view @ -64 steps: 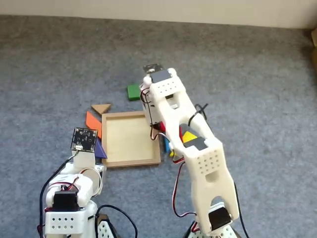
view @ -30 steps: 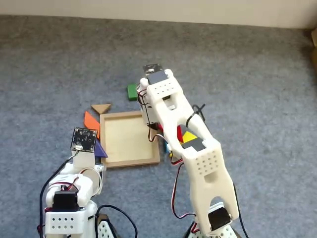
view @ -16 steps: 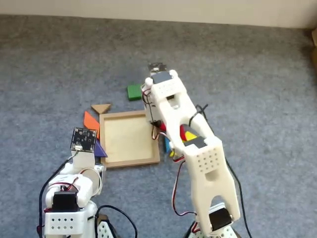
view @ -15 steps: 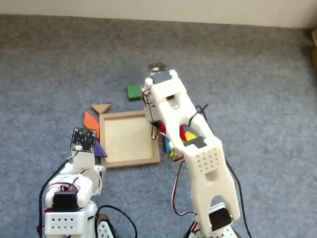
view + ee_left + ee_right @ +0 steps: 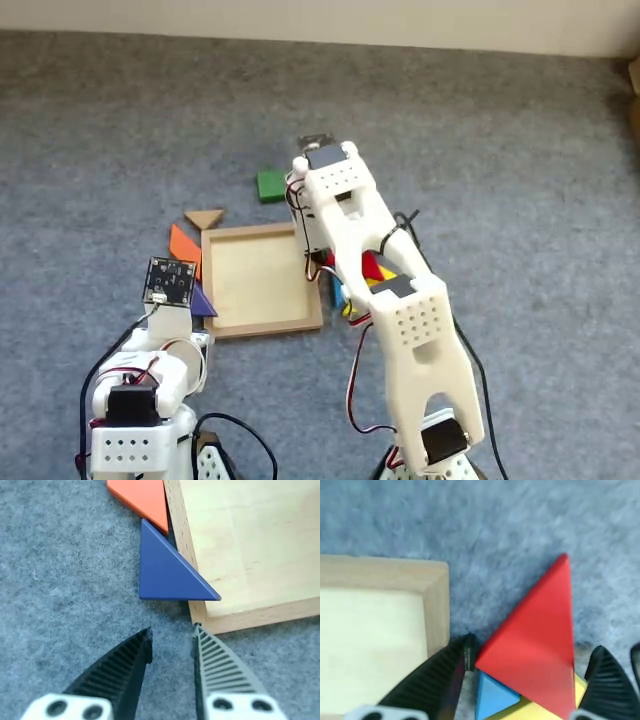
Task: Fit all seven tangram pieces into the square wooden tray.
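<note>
Showing one square wooden tray on grey carpet, with seven flat tangram pieces, all outside it. A green square and a tan triangle lie beyond it. An orange piece and a dark blue triangle lie against one rim. The red triangle overlaps the half-hidden light blue piece and yellow piece. The left gripper is released over carpet. The right gripper is spread wide astride the red triangle.

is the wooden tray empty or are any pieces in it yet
Empty. The tray shows bare wood inside; the green piece, orange piece and tan piece lie outside it.
</note>
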`<move>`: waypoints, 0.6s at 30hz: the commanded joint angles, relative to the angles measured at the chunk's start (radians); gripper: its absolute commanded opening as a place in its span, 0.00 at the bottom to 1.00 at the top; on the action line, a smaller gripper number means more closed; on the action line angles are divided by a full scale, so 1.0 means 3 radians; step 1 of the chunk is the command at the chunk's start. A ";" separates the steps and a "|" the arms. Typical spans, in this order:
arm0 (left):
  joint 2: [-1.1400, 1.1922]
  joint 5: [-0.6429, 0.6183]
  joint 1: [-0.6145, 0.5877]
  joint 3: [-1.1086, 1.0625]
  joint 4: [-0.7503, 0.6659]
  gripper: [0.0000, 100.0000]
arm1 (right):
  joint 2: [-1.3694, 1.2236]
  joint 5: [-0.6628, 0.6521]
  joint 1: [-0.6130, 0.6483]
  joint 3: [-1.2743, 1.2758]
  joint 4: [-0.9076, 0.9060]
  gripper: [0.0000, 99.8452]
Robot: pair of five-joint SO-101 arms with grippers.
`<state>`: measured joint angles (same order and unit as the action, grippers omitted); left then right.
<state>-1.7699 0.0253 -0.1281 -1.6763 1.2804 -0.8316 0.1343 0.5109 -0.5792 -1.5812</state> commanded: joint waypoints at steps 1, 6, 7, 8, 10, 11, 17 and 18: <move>-0.0182 0.0015 0.0043 -0.0069 0.0015 0.14 | 0.0018 -0.0107 0.0043 0.0084 -0.0105 0.35; -0.0182 0.0015 0.0043 -0.0069 0.0015 0.14 | 0.0013 -0.0338 0.0105 0.0074 -0.0269 0.35; -0.0182 0.0015 0.0043 -0.0069 0.0015 0.14 | 0.0018 -0.0363 0.0105 0.0074 -0.0269 0.35; -0.0182 0.0015 0.0043 -0.0069 0.0015 0.14 | 0.0018 -0.0373 0.0100 0.0074 -0.0269 0.35; -0.0182 0.0015 0.0043 -0.0069 0.0015 0.14 | 0.0008 -0.0378 0.0079 0.0074 -0.0269 0.35; -0.0182 0.0015 0.0043 -0.0069 0.0015 0.14 | 0.0008 -0.0378 0.0079 0.0074 -0.0269 0.35; -0.0182 0.0015 0.0043 -0.0069 0.0015 0.14 | 0.0003 -0.0384 0.0079 0.0074 -0.0253 0.35; -0.0182 0.0015 0.0043 -0.0069 0.0015 0.14 | 0.0003 -0.0384 0.0074 0.0074 -0.0248 0.35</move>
<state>-1.7699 0.0253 -0.1281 -1.6763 1.2804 -0.8347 0.0345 0.5125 -0.5777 -1.6379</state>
